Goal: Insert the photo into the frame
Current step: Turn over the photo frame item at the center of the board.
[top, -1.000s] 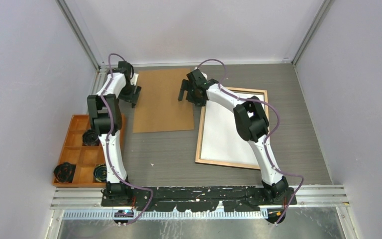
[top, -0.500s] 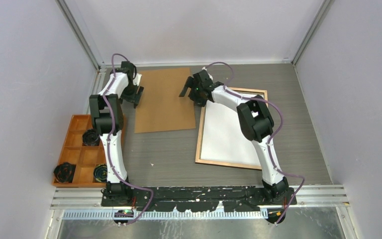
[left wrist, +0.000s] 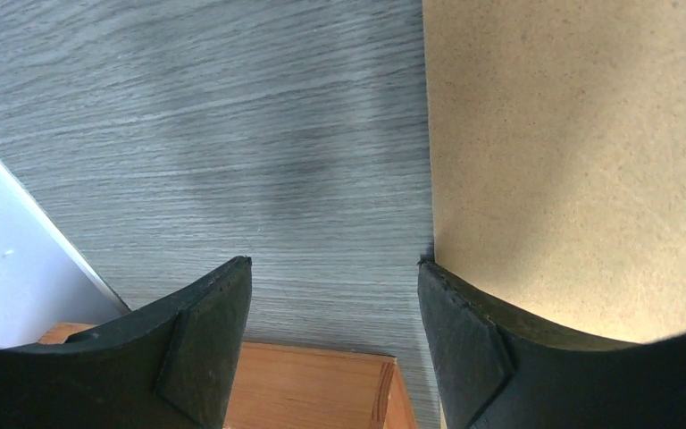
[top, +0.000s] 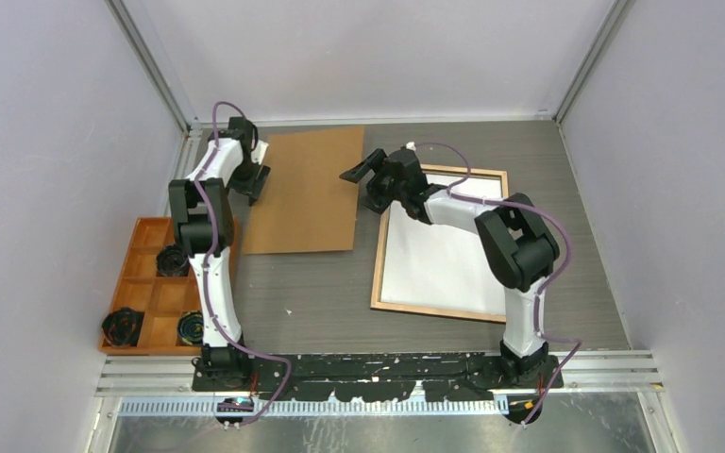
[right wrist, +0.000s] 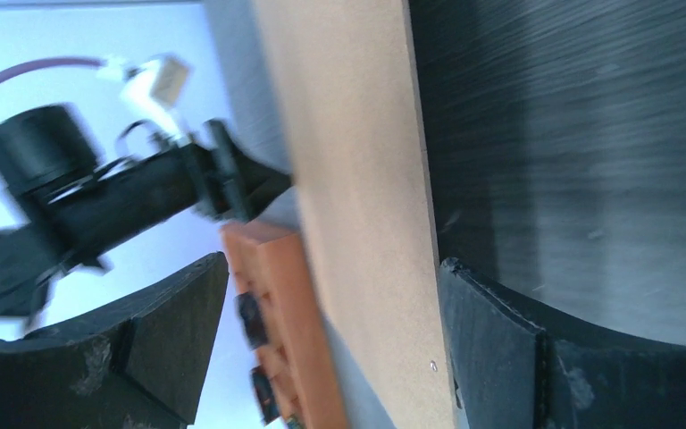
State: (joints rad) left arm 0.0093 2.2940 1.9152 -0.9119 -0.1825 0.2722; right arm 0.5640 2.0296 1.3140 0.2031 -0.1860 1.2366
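Note:
The frame (top: 431, 312) lies back-up on the table at right centre, showing its light wood rails. A white sheet (top: 434, 250) fills it. No mountain print shows, and I cannot tell whether the sheet is the photo's back. My right gripper (top: 357, 179) is open, turned on its side over the gap between the frame's far-left corner and the brown backing board (top: 302, 189). In the right wrist view its jaws (right wrist: 330, 268) hold nothing. My left gripper (top: 253, 181) is open at the board's left edge; in its wrist view (left wrist: 335, 277) the right finger (left wrist: 464, 340) lies on that edge.
An orange compartment tray (top: 151, 283) with black round parts stands at the left, and shows in the left wrist view (left wrist: 304, 393) and the right wrist view (right wrist: 272, 313). The backing board shows in both wrist views (left wrist: 581, 161) (right wrist: 357, 179). Walls close in on three sides.
My right gripper has turned onto its side and risen. The backing board's near end has swung slightly left. My left gripper has barely moved.

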